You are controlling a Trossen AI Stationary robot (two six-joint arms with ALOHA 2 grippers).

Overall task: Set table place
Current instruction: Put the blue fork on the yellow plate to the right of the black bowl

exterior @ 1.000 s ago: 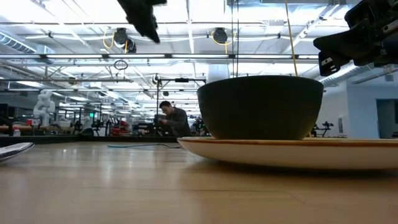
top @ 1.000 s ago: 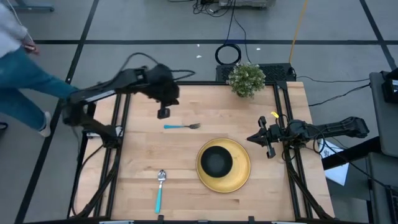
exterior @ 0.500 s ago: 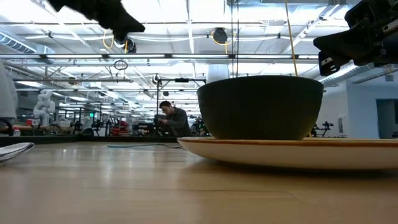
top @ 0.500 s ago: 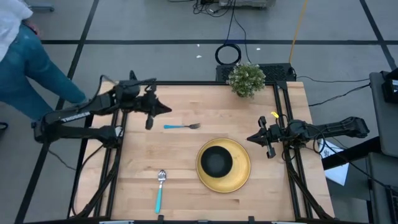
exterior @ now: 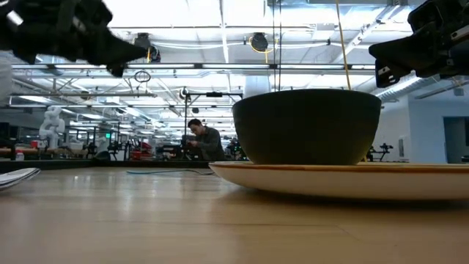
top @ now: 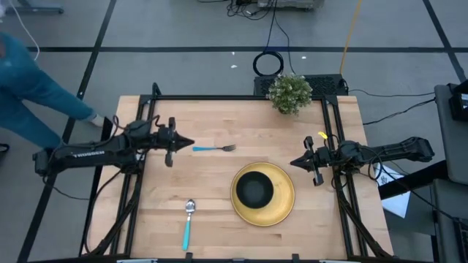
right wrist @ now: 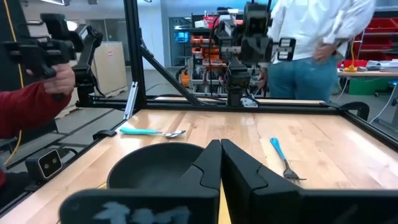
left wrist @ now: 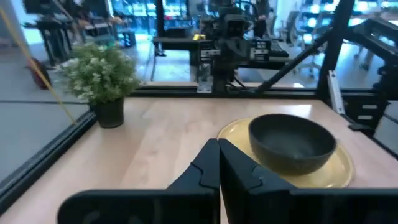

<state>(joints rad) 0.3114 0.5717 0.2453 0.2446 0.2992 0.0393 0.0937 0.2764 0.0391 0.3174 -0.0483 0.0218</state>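
Overhead, the left claw (top: pixel 189 143) hovers above the bench (top: pixel 219 219) near its left rail, fingers pressed together and holding nothing. Just beyond its tips lies the fork (top: pixel 213 148), handle end nearest the claw and tines pointing away from it; claw and fork seem apart, though from straight above I cannot tell how high the claw sits. From the left wrist the shut fingers (left wrist: pixel 211 171) point across at the bowl (left wrist: pixel 292 142) on the plate (left wrist: pixel 339 168), with the plant (left wrist: pixel 103 78) off to one side by the far rail.

Opposite, the right claw (top: pixel 295 162) hangs at the right rail, also closed and empty. The plate (top: pixel 281 208) lies just beside and in front of it, the bowl (top: pixel 254 188) sitting left of the plate's middle. Past the right claw's fingers (right wrist: pixel 214 165) the fork (right wrist: pixel 283 158) and spoon (right wrist: pixel 152 131) both lie flat on the wood. The spoon (top: pixel 188 222) rests well apart from the left claw, near the front edge and beside the plate. A person (top: pixel 29 84) stands at the left, off the bench.
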